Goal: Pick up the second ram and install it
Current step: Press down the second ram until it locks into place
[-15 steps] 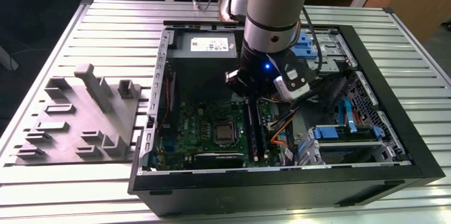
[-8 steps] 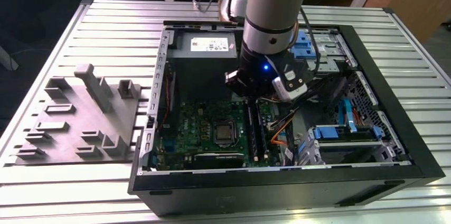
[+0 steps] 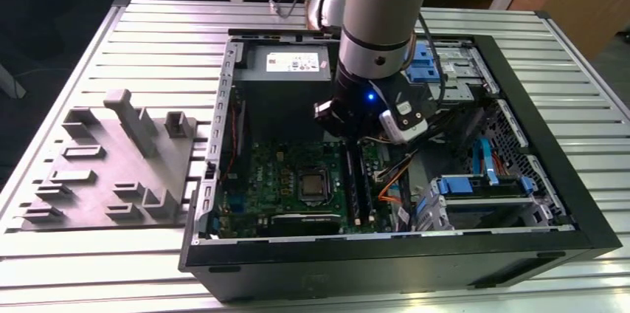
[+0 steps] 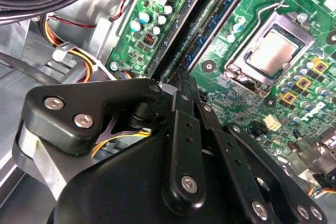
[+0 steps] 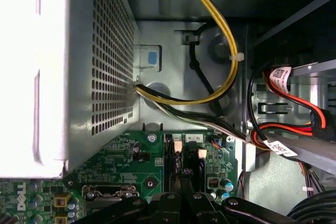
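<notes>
- Second ram (image 3: 356, 184): in the exterior view, a long dark stick standing on edge in a slot on the motherboard (image 3: 285, 180), running from under my pincer toward the case's (image 3: 394, 254) front wall.
- In the second wrist view the ram (image 4: 202, 22) runs away from my fingertips along the slots, beside the processor socket (image 4: 273, 51).
- Pincer (image 4: 181, 77): fingers drawn together, thin tips meeting at the near end of the ram. I cannot tell whether they press it or only touch it.
- In the first wrist view the pincer (image 5: 181, 179) sits over the slot ends, with the power supply (image 5: 79, 66) alongside and yellow cables (image 5: 220, 51) beyond.
- Arm (image 3: 379, 40): reaching down into the open case, which lies on its side on the counter (image 3: 147, 40).
- Grey fixture (image 3: 108, 165): on the counter, beside the case on the exterior view's left.
</notes>
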Robot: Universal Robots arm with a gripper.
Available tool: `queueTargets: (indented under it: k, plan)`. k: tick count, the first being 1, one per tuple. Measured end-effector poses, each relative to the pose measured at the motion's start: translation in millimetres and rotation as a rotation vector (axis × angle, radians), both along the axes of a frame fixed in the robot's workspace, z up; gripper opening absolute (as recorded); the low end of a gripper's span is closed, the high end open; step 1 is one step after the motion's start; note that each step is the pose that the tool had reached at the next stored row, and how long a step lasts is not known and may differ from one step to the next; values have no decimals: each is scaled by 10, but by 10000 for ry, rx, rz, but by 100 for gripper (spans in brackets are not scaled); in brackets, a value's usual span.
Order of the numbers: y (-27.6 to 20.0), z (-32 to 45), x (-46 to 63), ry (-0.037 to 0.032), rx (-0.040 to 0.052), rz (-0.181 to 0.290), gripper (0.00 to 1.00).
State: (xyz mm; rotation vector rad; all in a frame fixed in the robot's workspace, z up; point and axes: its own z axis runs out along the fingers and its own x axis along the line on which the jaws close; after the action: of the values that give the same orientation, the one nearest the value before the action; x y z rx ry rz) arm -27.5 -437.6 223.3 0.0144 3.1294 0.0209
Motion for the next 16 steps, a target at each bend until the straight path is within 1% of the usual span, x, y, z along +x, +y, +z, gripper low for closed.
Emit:
queueTargets:
  k: [2,6,9,16]
  plan:
    - [0,-21,0,0,-1,0,10]
    - [-1,-24,0,1,-4,0,10]
    - [-1,-46,0,3,-7,1,10]
    - [-1,-52,0,1,-3,0,10]
